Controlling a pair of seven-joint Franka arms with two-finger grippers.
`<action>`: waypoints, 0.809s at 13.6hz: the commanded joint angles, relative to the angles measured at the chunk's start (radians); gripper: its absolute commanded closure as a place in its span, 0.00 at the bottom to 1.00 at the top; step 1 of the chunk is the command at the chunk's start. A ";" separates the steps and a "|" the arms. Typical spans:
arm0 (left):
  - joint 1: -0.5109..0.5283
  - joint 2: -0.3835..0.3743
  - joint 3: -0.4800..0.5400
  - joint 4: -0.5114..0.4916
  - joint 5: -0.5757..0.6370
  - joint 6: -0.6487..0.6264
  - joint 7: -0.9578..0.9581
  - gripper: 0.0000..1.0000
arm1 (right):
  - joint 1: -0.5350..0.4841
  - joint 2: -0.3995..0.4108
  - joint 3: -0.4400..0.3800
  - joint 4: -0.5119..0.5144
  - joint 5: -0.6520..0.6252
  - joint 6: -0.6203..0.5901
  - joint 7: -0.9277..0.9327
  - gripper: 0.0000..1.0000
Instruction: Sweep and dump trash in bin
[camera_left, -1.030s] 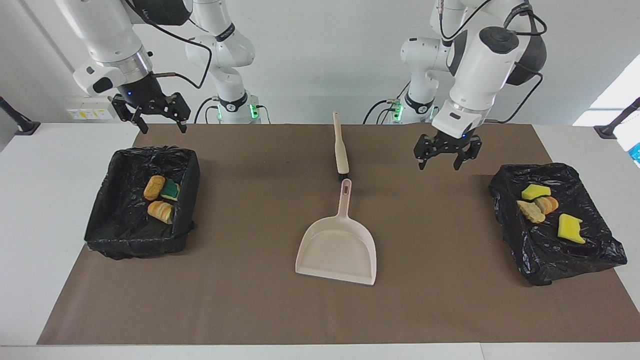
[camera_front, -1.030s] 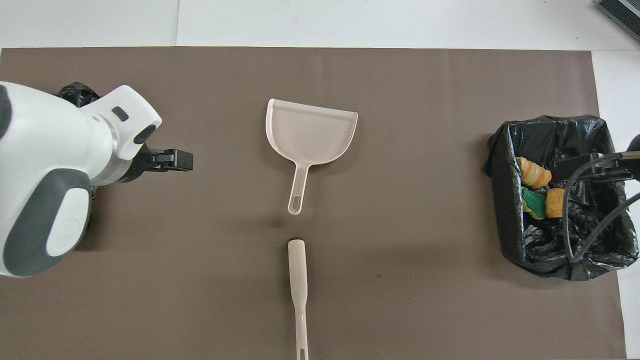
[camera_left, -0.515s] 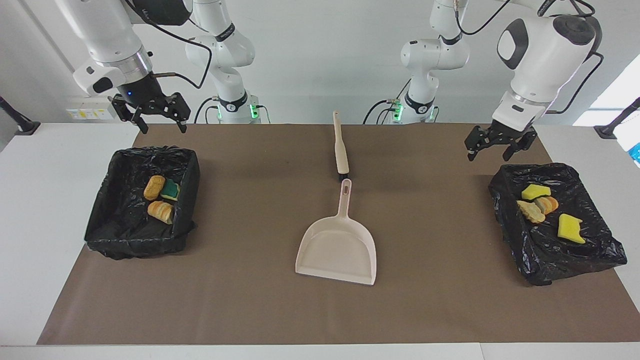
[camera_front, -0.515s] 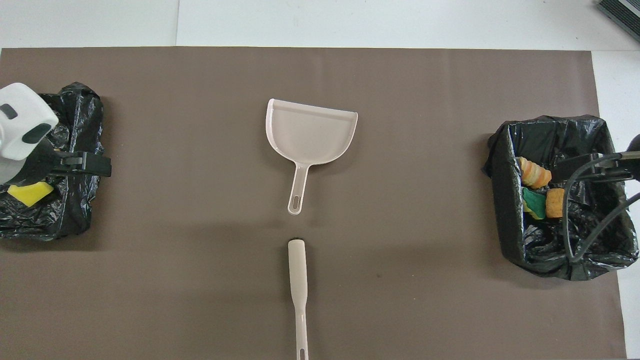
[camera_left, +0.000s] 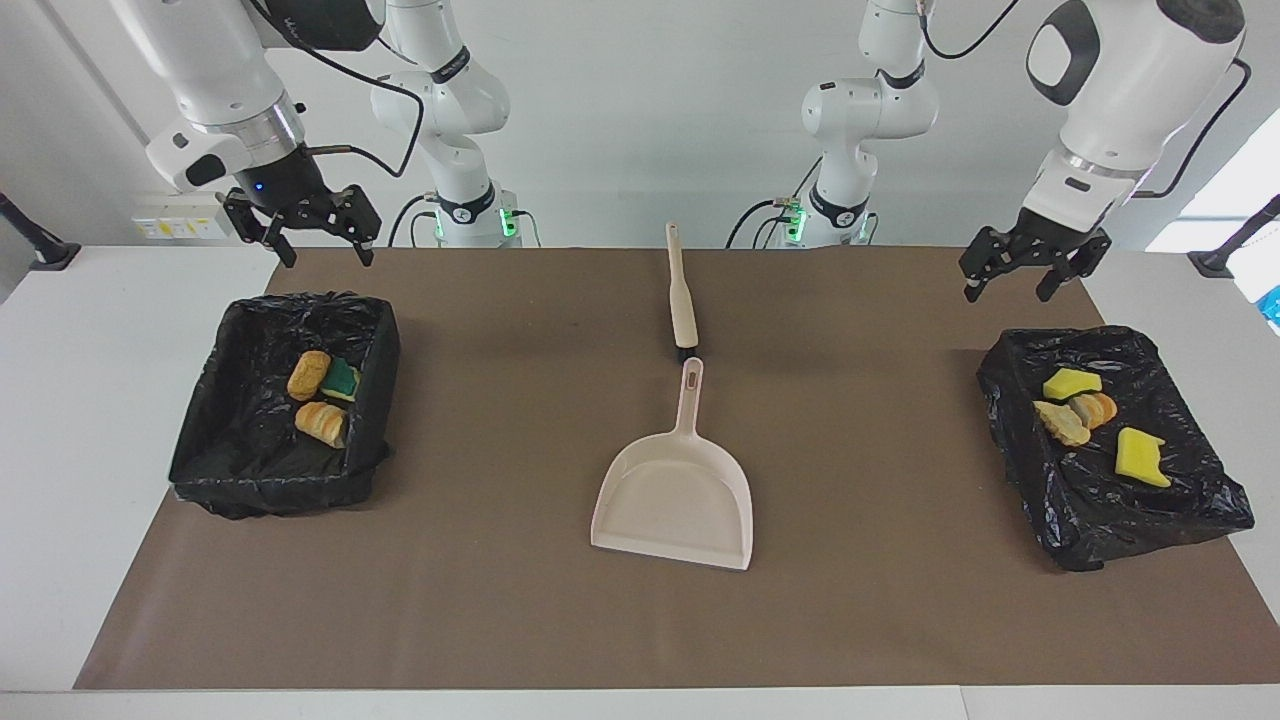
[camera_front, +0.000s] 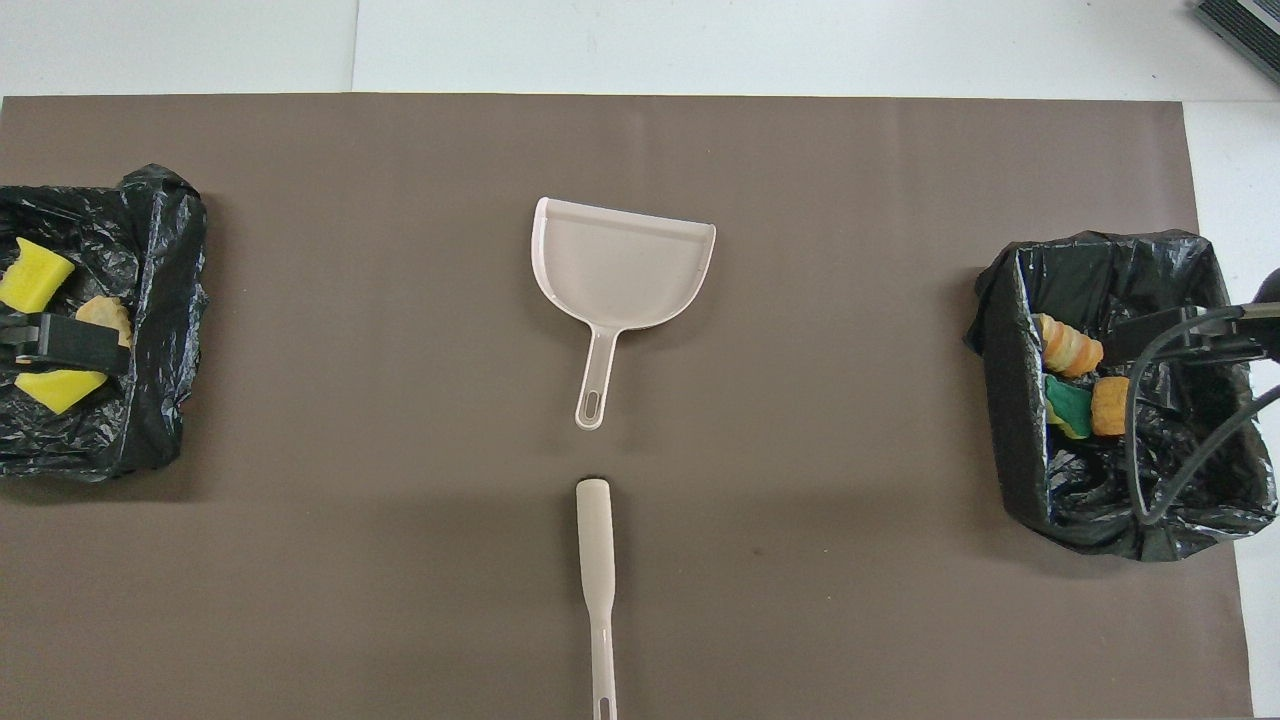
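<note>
The trash lies in two black-lined bins. In the bin (camera_left: 230, 480) at the right arm's end are two bread pieces (camera_left: 308, 374) and a green-backed sponge (camera_left: 342, 378). The bin (camera_left: 1100, 520) at the left arm's end holds yellow sponge pieces (camera_left: 1142, 457) and bread (camera_left: 1075, 415). A pale pink dustpan (camera_left: 675, 490) lies empty mid-mat, its handle toward the robots. The brush (camera_left: 682, 300) lies in line with it, nearer the robots. My left gripper (camera_left: 1008, 293) hangs open and empty, roughly over its bin's rim. My right gripper (camera_left: 330, 258) waits open above its bin's rim.
A brown mat (camera_left: 500, 600) covers most of the white table. In the overhead view the dustpan (camera_front: 620, 265) and brush (camera_front: 596, 580) lie between the two bins (camera_front: 150, 300) (camera_front: 1010, 380). The right arm's cables (camera_front: 1150, 450) hang over its bin.
My left arm has swung from between its bin and the dustpan out to its own end of the table and risen, gripper still open and empty. The right arm has not moved.
</note>
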 joint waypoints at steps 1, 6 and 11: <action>0.016 -0.021 -0.011 -0.044 -0.007 -0.002 0.017 0.00 | -0.001 -0.008 0.003 -0.009 0.006 -0.003 0.022 0.00; 0.016 -0.014 -0.014 -0.029 -0.003 -0.014 0.017 0.00 | -0.001 -0.009 0.003 -0.009 0.006 -0.003 0.022 0.00; 0.010 -0.012 -0.017 0.004 -0.016 0.012 0.020 0.00 | -0.001 -0.008 0.003 -0.009 0.006 -0.003 0.022 0.00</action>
